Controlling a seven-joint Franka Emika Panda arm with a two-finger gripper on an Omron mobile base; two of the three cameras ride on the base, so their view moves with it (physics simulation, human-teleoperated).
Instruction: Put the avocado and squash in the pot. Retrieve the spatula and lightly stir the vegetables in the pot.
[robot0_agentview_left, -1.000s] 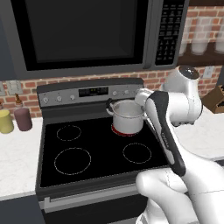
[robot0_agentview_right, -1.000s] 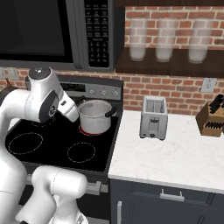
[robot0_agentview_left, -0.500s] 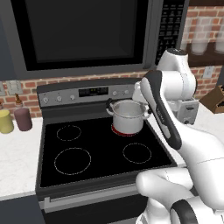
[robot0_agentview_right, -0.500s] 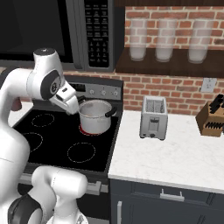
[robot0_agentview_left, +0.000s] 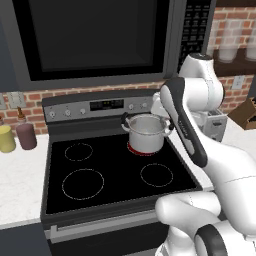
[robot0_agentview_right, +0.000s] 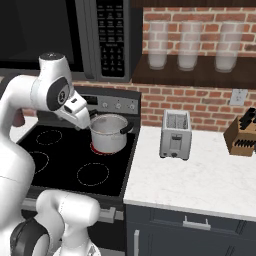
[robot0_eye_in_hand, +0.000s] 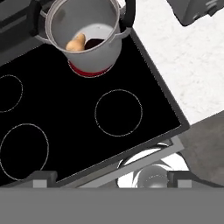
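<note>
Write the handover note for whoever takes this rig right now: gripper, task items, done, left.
Gripper: raised above the stove's front edge, nothing between the fingertips; open or shut cannot be told.
Pot: on the glowing red back-right burner of the stove.
Squash: inside the pot.
Avocado: a dark shape beside the squash in the pot, most likely it.
Done: both vegetables appear to be in the pot.
Left: find and fetch the spatula, then stir lightly.
</note>
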